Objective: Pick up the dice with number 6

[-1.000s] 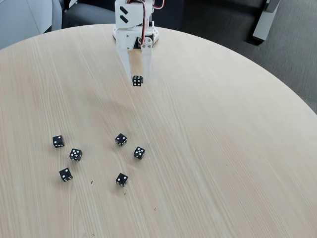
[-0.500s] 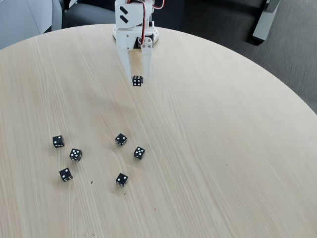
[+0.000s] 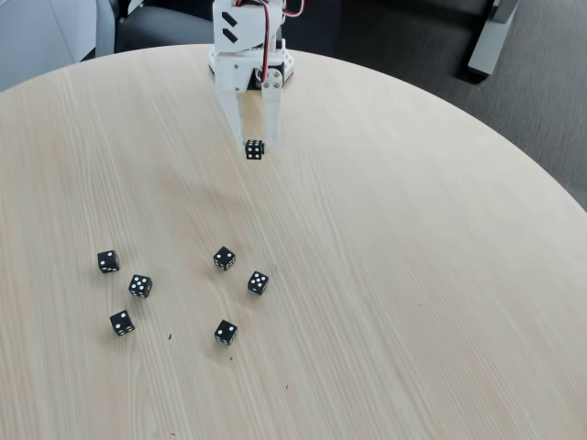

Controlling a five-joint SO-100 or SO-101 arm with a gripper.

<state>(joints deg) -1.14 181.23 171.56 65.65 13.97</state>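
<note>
Dice with number 6 (image 3: 254, 148) is the task's thing, though the scene is told here from largest to smallest. Largest is the round light-wood table (image 3: 413, 275), which takes up nearly all of the fixed view, with dark floor past its edge from 12 to 3 o'clock.

Next is the white arm (image 3: 246, 37), standing at the table's 12 o'clock edge with red wires showing on its upper part. It reaches down toward the table's middle, and its gripper (image 3: 254, 147) points toward 6 o'clock. The 2 long white fingers (image 3: 231, 110) run side by side at a narrow spread and close on a small black cube at their tips. That cube is the dice with number 6, held between the fingertips in the upper part of the table, toward 12 o'clock from its centre. The face turned to the camera shows white pips in 2 rows; whether the cube touches the wood or hangs just above it cannot be told.

Smallest are 6 other black dice, lying well apart from the gripper toward 7 o'clock. 3 sit in a left cluster (image 3: 108, 262) (image 3: 139, 286) (image 3: 121, 322). 3 more sit nearer the centre (image 3: 224, 258) (image 3: 258, 282) (image 3: 226, 332).
</note>
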